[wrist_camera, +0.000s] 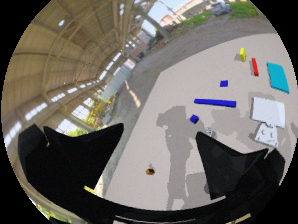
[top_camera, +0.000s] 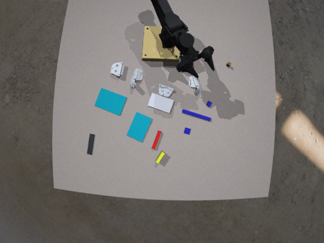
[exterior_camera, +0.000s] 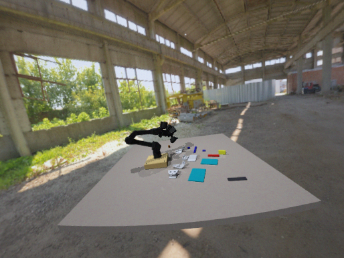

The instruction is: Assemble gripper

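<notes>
My gripper [top_camera: 205,72] [wrist_camera: 160,131] is open and empty, held above the table. One white jaw [top_camera: 192,82] [exterior_camera: 179,151] lies just below the fingertips in the top view; a finger mostly hides it in the wrist view. The other white jaw [top_camera: 138,75] [exterior_camera: 179,165] lies farther left. Between them a white part with two round features [top_camera: 166,90] [wrist_camera: 266,135] lies against a white block. Another white part with two round features [top_camera: 117,69] [exterior_camera: 173,174] lies at the far left. I cannot tell surely which is the base and which the housing plate. All four parts lie apart.
The white block [top_camera: 161,103] [wrist_camera: 268,112], two teal plates [top_camera: 111,101] [top_camera: 139,127], a blue bar [top_camera: 196,115] [wrist_camera: 215,103], two blue cubes, a red bar [top_camera: 156,140], a yellow block [top_camera: 160,157], a black bar [top_camera: 91,144] and an orange-brown cube [top_camera: 229,64] [wrist_camera: 150,171] lie around.
</notes>
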`<state>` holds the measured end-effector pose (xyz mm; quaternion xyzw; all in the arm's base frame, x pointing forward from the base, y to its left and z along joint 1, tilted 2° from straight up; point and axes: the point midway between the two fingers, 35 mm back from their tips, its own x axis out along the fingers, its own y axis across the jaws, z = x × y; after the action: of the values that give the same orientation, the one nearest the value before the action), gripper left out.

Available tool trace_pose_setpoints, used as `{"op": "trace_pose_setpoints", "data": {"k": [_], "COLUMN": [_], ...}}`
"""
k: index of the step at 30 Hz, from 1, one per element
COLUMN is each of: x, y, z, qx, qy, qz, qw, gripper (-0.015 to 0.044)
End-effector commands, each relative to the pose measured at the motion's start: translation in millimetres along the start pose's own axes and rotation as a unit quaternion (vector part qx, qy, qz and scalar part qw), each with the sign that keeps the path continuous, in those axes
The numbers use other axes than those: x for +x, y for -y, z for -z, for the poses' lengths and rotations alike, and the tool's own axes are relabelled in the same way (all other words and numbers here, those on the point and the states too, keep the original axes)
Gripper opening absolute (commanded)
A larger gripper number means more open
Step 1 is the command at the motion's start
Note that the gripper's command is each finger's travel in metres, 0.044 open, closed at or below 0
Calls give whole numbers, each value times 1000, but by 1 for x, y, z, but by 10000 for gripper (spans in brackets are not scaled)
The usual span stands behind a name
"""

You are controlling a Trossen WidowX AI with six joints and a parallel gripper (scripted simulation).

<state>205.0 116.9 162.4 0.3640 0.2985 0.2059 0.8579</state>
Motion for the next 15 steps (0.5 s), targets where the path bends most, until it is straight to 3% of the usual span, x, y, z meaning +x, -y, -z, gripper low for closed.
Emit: {"op": "trace_pose_setpoints", "data": {"k": [1,15], "x": [1,2], "y": [8,37], "z": [-10,-37], "qx": [52,214], "qy": [7,38], "qz": [33,123], "qw": [998,968], "gripper": [440,440]}}
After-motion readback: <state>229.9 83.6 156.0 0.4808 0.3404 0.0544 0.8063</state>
